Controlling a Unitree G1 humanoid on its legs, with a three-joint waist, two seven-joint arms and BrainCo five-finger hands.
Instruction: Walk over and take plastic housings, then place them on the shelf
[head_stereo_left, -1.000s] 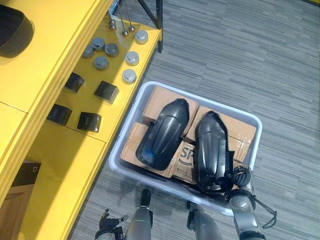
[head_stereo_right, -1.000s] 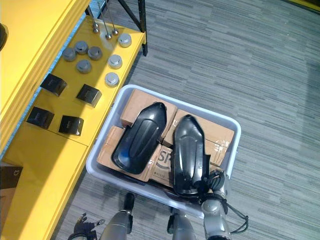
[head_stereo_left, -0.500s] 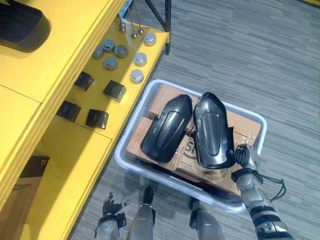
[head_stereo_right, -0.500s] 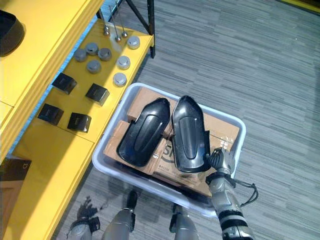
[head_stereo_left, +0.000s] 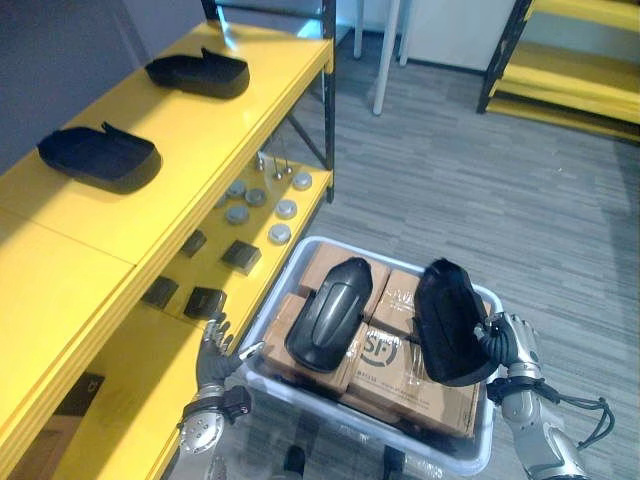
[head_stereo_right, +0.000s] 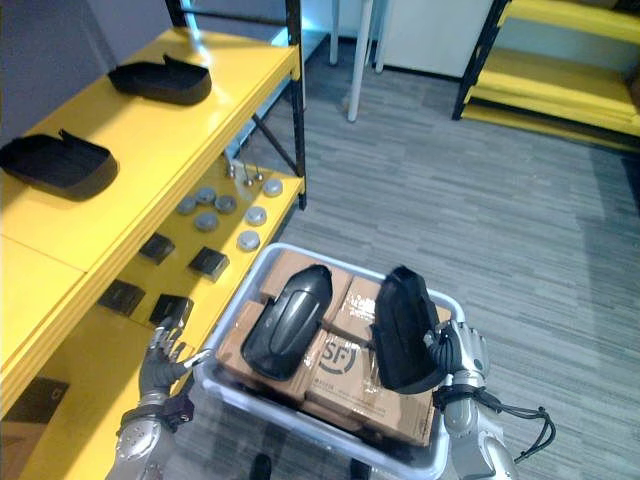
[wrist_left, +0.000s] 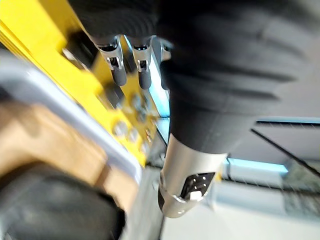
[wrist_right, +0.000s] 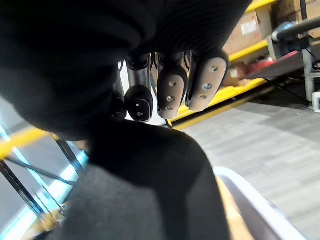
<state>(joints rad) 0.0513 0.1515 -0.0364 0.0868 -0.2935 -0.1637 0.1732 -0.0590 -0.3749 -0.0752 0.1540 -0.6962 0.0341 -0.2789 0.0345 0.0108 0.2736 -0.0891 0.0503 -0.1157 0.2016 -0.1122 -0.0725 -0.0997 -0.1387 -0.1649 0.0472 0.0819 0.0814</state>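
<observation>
**A:** What has been changed in the last moment?

**B:** One plastic housing (head_stereo_left: 447, 322) has been lifted off the cardboard boxes (head_stereo_left: 400, 372). It is held on end over the right end of the grey bin (head_stereo_left: 300, 250). The right hand (head_stereo_left: 508, 345) is curled round the housing's near edge. How far the thumb reaches cannot quite be told, as it is probably hidden behind the shell. The view itself has also been raised, so the upper shelf (head_stereo_left: 190, 140) is taken in.

**A:** And the rest?

**B:** A second housing (head_stereo_left: 328, 313) is left lying on the boxes towards the bin's left side. A nearer housing (head_stereo_left: 100, 157) and a farther housing (head_stereo_left: 198, 72) are already set on the upper shelf, well apart. The left hand (head_stereo_left: 213, 352) has been brought up beside the bin's left rim, fingers straight and spread, with nothing held.

**A:** Meaning?

**B:** The pick is judged not yet done, and the carry to the shelf remains.
</observation>
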